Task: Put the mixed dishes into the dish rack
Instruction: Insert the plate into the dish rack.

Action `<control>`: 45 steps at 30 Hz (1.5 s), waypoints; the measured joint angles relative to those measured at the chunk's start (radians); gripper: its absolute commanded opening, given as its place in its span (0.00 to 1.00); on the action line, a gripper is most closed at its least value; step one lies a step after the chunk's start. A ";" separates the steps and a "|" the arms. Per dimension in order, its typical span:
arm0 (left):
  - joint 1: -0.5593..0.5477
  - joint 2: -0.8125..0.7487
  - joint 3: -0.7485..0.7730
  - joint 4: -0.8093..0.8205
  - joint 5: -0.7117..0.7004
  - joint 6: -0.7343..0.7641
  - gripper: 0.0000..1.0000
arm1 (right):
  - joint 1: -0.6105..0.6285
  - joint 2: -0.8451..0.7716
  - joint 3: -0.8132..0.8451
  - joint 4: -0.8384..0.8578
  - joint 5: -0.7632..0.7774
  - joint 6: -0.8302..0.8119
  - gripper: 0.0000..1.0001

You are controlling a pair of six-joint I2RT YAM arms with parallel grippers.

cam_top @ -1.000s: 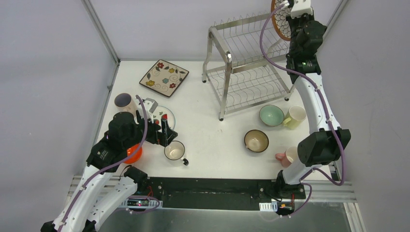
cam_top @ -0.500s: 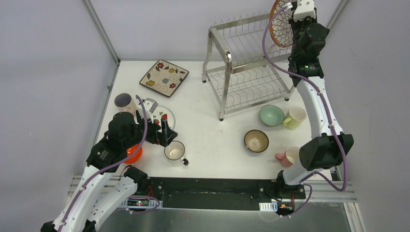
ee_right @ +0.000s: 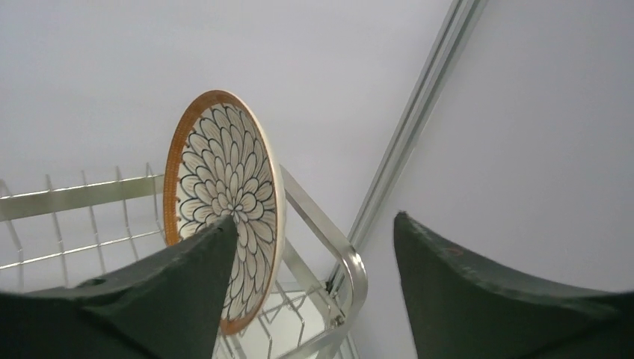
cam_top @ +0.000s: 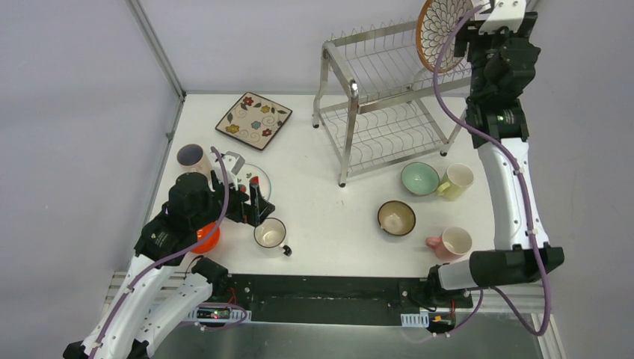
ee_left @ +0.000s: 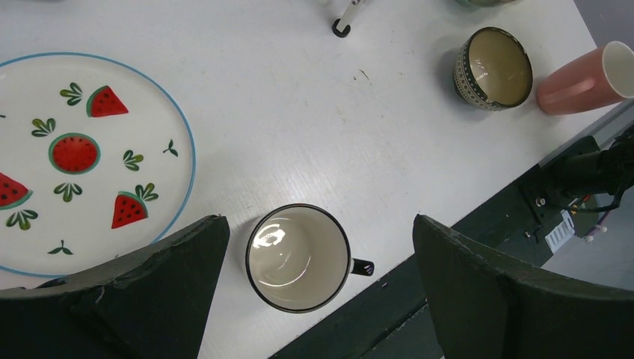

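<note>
The silver dish rack point(cam_top: 389, 97) stands at the back of the table. A brown-rimmed petal-pattern plate point(cam_top: 441, 34) stands on edge at the right end of its top tier point(ee_right: 321, 224). My right gripper point(ee_right: 314, 217) is open just right of the plate point(ee_right: 224, 187), its left finger in front of the plate's face and nothing between the jaws. My left gripper point(ee_left: 318, 218) hangs open above a black-rimmed cup point(ee_left: 299, 258), beside a watermelon plate point(ee_left: 75, 164). A square floral plate point(cam_top: 253, 120) lies at the back left.
An orange bowl point(cam_top: 205, 239) sits under the left arm and a cup point(cam_top: 191, 157) behind it. A mint bowl point(cam_top: 419, 179), pale cup point(cam_top: 457, 180), brown bowl point(cam_top: 396, 218) and pink cup point(cam_top: 452, 242) lie right of centre. The table's front edge point(ee_left: 478, 224) is close to the black-rimmed cup.
My right gripper has opened and let go of the petal-pattern plate, then drawn away to the right. The plate stays standing in the rack's top tier. The left arm has not moved.
</note>
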 measured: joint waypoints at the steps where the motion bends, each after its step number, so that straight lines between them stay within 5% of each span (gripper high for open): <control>1: 0.000 0.000 0.000 0.000 -0.001 0.000 0.99 | 0.000 -0.021 0.000 -0.023 -0.003 0.026 0.90; 6: 0.000 0.013 0.000 0.000 -0.001 0.000 0.99 | 0.000 -0.173 -0.068 -0.150 -0.033 0.201 1.00; 19: 0.000 0.073 0.001 -0.034 -0.081 -0.005 0.99 | 0.000 -0.680 -0.421 -0.543 -0.186 0.664 1.00; 30: 0.000 0.212 0.098 -0.053 -0.242 -0.006 0.99 | 0.000 -0.767 -0.639 -0.800 -0.391 0.813 1.00; 38: 0.000 0.460 0.221 -0.035 -0.390 0.027 0.99 | 0.000 -0.871 -0.922 -0.842 -0.586 0.933 1.00; 45: 0.016 0.727 0.344 -0.034 -0.423 0.061 0.91 | 0.000 -0.959 -0.957 -0.877 -0.647 0.925 1.00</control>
